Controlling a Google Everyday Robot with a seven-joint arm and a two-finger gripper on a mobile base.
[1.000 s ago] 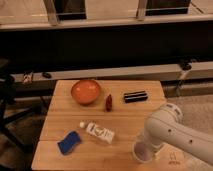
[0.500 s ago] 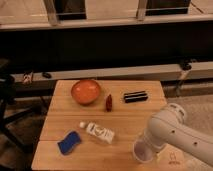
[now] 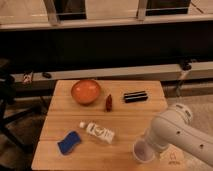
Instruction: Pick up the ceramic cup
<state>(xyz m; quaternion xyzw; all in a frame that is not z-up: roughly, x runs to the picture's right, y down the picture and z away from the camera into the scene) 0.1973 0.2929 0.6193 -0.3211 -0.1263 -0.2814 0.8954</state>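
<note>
A: What has been changed over the last second?

B: The ceramic cup has been left where it was, near the worktop's front right corner. The white arm has been moved only slightly.

A: And the hand?

B: The hand is hidden behind the arm's last link, directly above and behind the cup. Whether it is open or closed around the cup cannot be told.

A: What is meant by that for the task?

B: Since the cup has been left where it was and the hand is well above the worktop, it is judged that the cup is not being dragged, though whether it is gripped cannot be told. A clear lift off the wood is not shown, so the pick is taken as not yet begun.

A: What else is carried by the worktop?

B: An orange bowl is placed near the back left corner, with a small red bottle beside it and a black rectangular case towards the back right. A white bottle is laid on its side near the middle, and a blue sponge is set by the front left corner.

A: And the room?

B: A dark wall and a pale ledge are seen behind, with a dim floor all around.
</note>
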